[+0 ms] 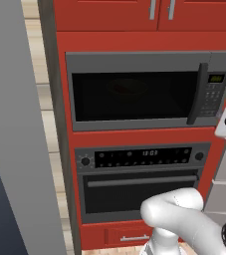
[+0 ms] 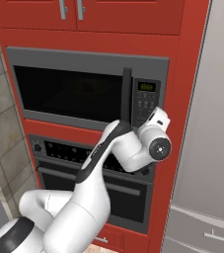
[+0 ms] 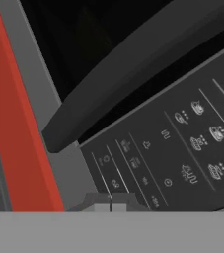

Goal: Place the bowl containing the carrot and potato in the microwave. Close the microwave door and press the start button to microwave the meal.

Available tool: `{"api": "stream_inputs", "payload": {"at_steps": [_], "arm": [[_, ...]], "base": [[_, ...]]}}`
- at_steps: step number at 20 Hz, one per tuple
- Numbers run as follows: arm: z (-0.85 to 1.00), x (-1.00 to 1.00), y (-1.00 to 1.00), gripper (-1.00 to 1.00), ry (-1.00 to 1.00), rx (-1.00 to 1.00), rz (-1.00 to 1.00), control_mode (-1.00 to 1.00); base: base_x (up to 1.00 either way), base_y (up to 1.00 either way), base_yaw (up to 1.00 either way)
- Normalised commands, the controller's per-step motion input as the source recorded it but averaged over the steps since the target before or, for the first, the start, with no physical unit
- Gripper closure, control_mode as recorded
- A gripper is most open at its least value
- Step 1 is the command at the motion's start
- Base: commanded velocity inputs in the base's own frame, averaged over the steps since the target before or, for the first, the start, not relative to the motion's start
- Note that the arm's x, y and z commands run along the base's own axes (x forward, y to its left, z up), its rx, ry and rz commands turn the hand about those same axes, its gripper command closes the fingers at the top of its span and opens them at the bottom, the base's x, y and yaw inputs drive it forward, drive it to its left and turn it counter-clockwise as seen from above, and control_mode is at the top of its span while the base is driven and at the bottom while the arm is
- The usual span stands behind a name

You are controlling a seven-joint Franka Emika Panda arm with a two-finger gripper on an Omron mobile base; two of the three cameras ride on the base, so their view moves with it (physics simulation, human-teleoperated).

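Observation:
The microwave [image 1: 139,62] has its door [image 1: 134,122] closed flush, with the dark bar handle [image 2: 127,94] upright beside the keypad [image 2: 145,106]. Behind the dark glass a faint round shape with a reddish spot, the bowl [image 1: 127,88], is barely visible. I cannot make out the carrot and potato separately. My gripper [image 3: 110,203] is shut, with its tips together right at the lower part of the keypad [image 3: 182,143], just beside the handle's [image 3: 133,74] lower end. In the right base view my gripper [image 2: 153,117] sits against the keypad below the green display [image 2: 146,87].
An oven [image 1: 139,189] with a horizontal bar handle sits directly under the microwave. Red cabinet doors [image 2: 84,12] are above it. A tall grey fridge panel [image 2: 207,148] stands to the right, and a grey wall panel [image 1: 10,124] to the left.

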Motion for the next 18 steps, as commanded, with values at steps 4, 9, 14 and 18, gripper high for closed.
{"api": "stream_inputs", "payload": {"at_steps": [4,9,14,18], "arm": [[-0.14,0.09,-0.03,1.00,-0.01,0.00,0.00,-1.00],[-0.01,0.14,-0.13,1.00,-0.01,0.00,0.00,-1.00],[-0.01,0.14,-0.19,1.00,-0.01,0.00,0.00,-1.00],[-0.10,0.12,-0.10,1.00,-0.02,0.00,0.00,-1.00]], "base": [[0.00,0.00,0.00],[0.00,0.00,0.00],[0.00,0.00,0.00],[0.00,0.00,0.00]]}}
